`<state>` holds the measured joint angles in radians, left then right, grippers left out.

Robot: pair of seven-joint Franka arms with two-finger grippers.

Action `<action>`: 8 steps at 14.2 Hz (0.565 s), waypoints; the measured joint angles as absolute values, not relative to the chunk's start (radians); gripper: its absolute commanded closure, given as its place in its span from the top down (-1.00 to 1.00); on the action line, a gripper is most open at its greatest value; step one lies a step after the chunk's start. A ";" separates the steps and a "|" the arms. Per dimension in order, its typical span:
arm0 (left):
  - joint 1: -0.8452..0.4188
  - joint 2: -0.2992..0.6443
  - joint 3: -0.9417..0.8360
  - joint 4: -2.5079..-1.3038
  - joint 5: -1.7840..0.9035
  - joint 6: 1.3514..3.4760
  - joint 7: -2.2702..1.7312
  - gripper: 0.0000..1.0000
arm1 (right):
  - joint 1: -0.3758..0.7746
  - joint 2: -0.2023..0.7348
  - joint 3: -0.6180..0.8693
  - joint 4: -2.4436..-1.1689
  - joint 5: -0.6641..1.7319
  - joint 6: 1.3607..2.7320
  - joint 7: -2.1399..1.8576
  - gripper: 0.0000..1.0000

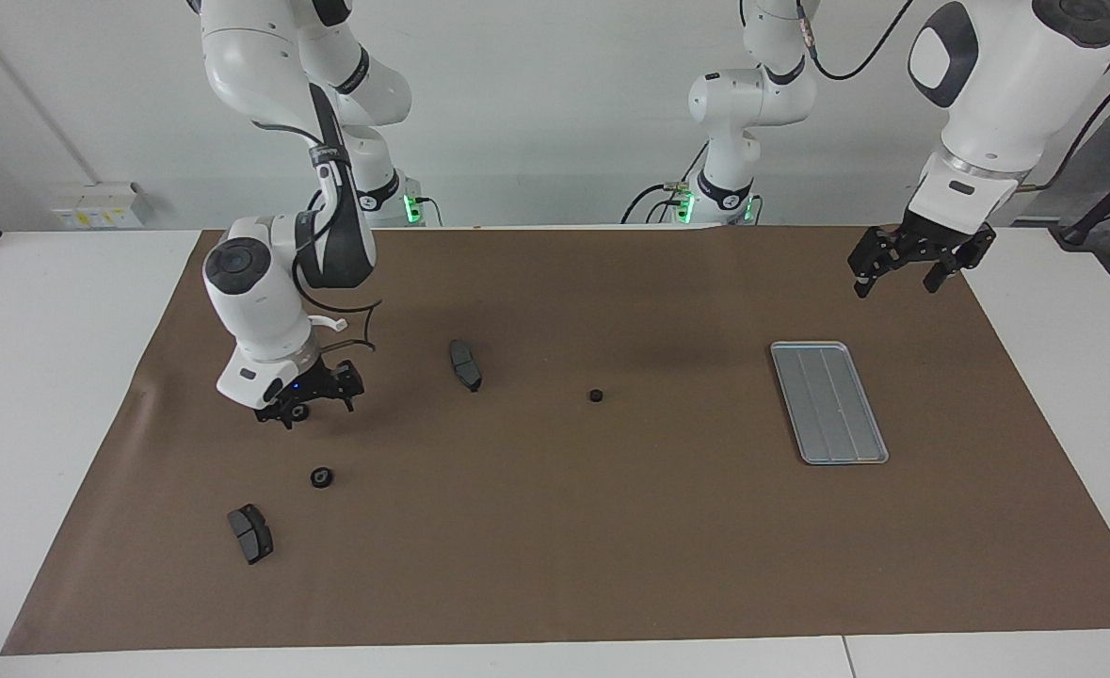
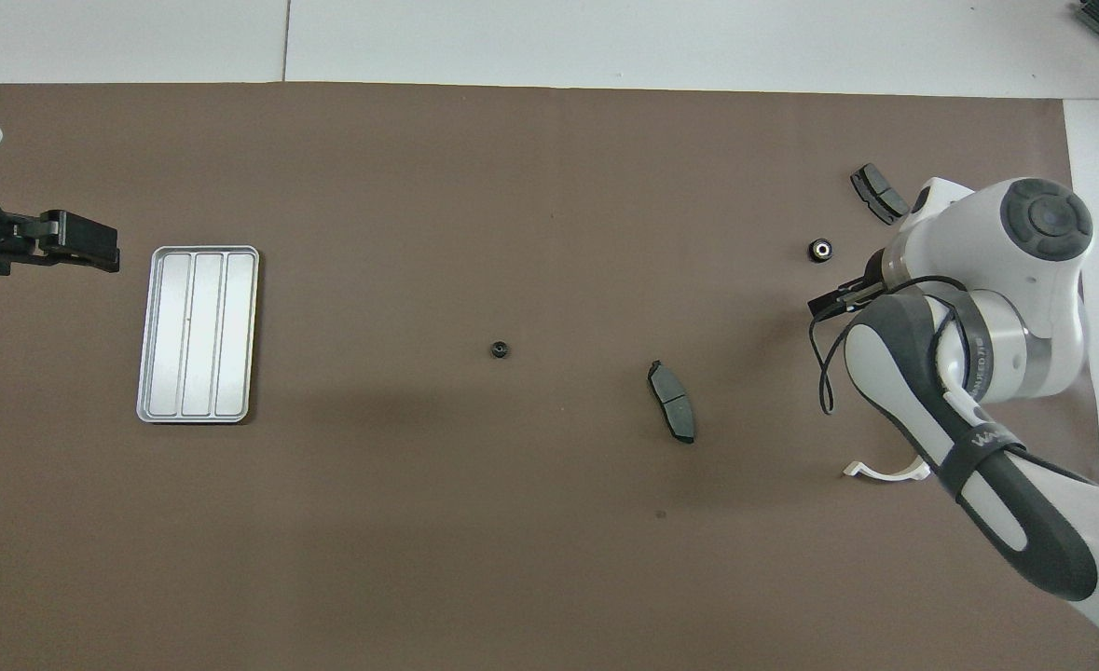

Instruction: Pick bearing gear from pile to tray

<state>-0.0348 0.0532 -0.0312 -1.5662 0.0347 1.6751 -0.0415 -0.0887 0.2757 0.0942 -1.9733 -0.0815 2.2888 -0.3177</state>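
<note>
While my right claw (image 1: 307, 405) hangs spread over the gear (image 1: 298, 411) in the pile, I judge the grasp is the step in hand: I must drop straight down and pinch. A second gear (image 1: 321, 477) lies just beside it, another (image 1: 596, 395) between it and the bare tray (image 1: 828, 402). My left claw (image 1: 922, 264) waits spread near the tray.

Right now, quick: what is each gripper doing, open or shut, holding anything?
Left gripper: open, empty, waiting in the air near the tray.
Right gripper: open, holding nothing, low over a small black gear in the pile.
</note>
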 measured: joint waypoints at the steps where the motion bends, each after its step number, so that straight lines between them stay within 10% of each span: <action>1: -0.035 0.053 -0.031 -1.566 0.035 1.675 -0.042 1.00 | -0.111 0.270 0.094 -2.003 -0.072 2.312 -0.363 1.00; 8: -0.039 0.038 -0.036 -1.566 0.035 1.664 -0.042 1.00 | -0.176 0.260 0.095 -2.121 -0.003 2.409 -0.501 1.00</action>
